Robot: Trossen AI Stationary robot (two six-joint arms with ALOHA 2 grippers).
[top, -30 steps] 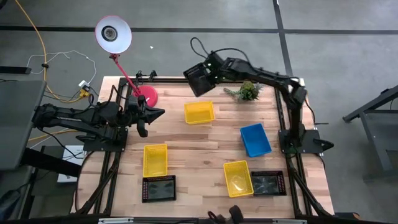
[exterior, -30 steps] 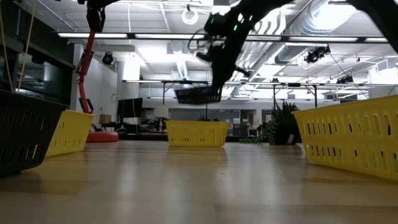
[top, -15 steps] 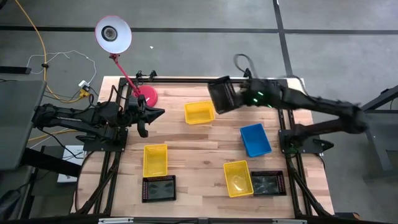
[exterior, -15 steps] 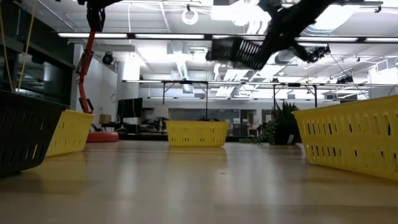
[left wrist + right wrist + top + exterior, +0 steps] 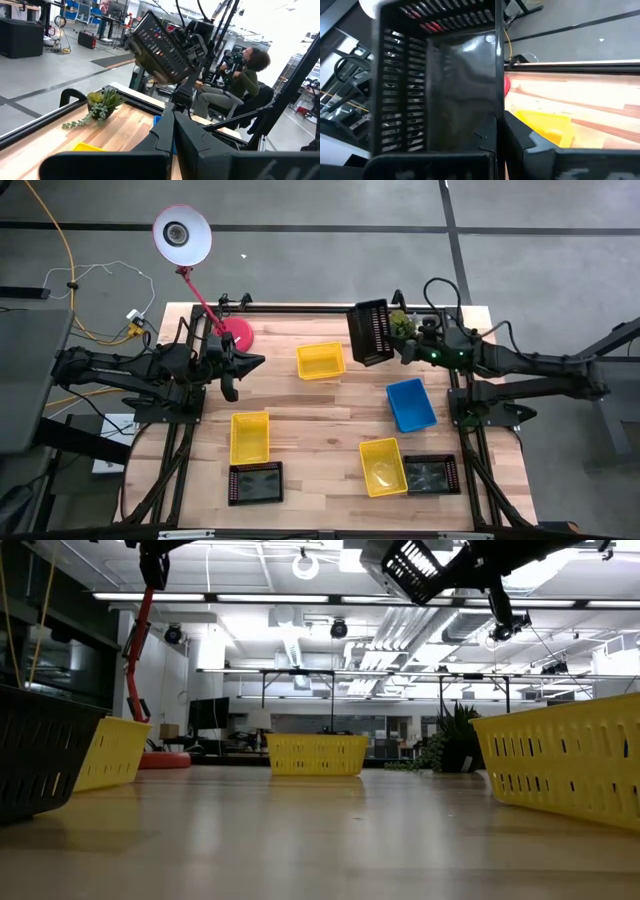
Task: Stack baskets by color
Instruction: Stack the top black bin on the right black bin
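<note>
Left gripper [image 5: 229, 370]: I see it parked at the table's left edge, fingers pressed together, nothing in them.
Yellow basket [image 5: 249, 437]: on the wood just in front of that gripper.
Right gripper [image 5: 398, 348]: I have it raised over the far right of the table, pinching the rim of a black basket [image 5: 371, 333].
Black basket: tilted on edge in the air, beside the plant [image 5: 402, 324].
Blue basket [image 5: 411, 403]: on the table below my right gripper.

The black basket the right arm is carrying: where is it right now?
In the high view, the black basket is held off the table, tilted, in the right gripper, above the far right part, between the yellow basket and the small plant.
</note>
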